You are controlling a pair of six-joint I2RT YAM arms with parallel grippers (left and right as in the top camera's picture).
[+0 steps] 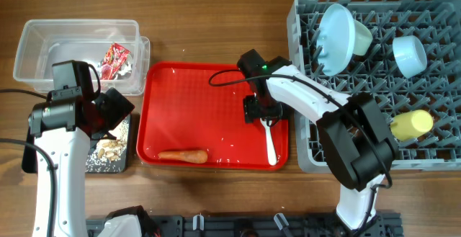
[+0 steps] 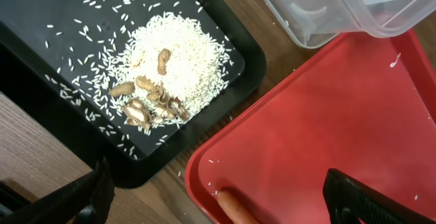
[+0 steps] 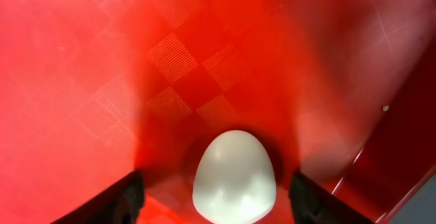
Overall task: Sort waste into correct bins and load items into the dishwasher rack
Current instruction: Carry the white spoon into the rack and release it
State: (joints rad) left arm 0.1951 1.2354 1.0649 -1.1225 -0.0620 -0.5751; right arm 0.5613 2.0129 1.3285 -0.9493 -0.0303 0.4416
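Observation:
The white spoon [image 1: 270, 142] lies at the right end of the red serving tray [image 1: 216, 93]. My right gripper [image 1: 261, 114] is open, low over the spoon's bowl [image 3: 235, 176], with a finger on each side [image 3: 218, 200]. The orange carrot [image 1: 183, 155] lies at the tray's front edge. My left gripper [image 1: 119, 111] is open and empty above the tray's left rim, and the carrot's tip [image 2: 235, 209] shows between its fingers [image 2: 225, 203]. The black tray [image 2: 41, 20] holds rice and brown food scraps [image 2: 153, 91]. The clear tub [image 1: 79, 46] holds the red wrapper [image 1: 115, 58]. I cannot make out the tissue.
The grey dishwasher rack [image 1: 374, 158] stands at the right. It holds the light blue plate [image 1: 335, 39], a pale blue bowl [image 1: 409, 55] and the yellow cup [image 1: 412, 124]. The left arm covers much of the black tray [image 1: 108, 166] in the overhead view.

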